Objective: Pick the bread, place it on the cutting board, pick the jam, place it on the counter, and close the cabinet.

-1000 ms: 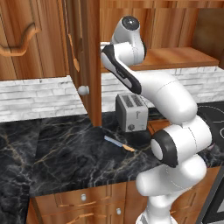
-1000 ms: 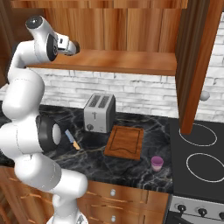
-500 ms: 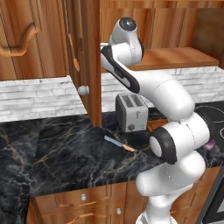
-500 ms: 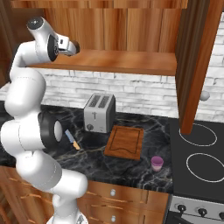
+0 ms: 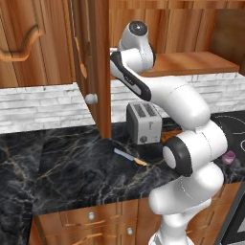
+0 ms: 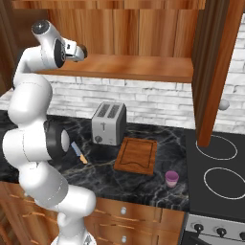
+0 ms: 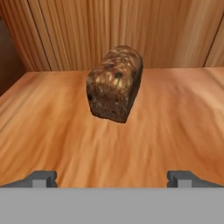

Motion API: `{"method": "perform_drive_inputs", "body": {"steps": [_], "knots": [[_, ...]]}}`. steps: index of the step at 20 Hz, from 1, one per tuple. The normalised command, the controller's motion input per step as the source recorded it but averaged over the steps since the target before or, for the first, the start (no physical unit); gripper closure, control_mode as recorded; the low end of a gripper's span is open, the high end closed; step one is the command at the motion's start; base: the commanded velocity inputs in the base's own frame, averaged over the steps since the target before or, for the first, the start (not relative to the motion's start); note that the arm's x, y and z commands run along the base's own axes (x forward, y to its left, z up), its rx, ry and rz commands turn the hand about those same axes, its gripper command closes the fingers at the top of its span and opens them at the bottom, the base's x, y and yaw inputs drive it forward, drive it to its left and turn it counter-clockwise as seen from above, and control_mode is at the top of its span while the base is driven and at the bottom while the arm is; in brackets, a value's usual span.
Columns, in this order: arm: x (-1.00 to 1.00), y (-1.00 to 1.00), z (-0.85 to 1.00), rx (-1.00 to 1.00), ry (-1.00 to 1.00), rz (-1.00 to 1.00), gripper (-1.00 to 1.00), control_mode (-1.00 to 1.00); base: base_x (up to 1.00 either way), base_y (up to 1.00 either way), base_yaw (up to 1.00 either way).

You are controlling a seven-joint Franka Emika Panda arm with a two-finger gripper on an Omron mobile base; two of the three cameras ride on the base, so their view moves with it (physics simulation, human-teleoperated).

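Dark brown and alone on the wooden shelf, the bread sits in the upper centre of the hand view, straight ahead of your gripper and well apart from it, its long axis running away toward the back wall. Your jaws are spread wide with nothing between them, so you need only advance. You have one loaf, one cutting board, one jam, one toaster and one knife.
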Motion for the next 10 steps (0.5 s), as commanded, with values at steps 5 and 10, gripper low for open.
{"method": "perform_drive_inputs", "body": {"steps": [5, 10], "knots": [[0.12, 0.01, 0.0, 0.0, -0.02, 0.0, -1.0, -1.0, 0.0, 0.0, 0.0], [0.14, 0.0, 0.0, 0.0, -0.04, 0.0, -1.0, -1.0, 0.0, 0.0, 0.0]]}}
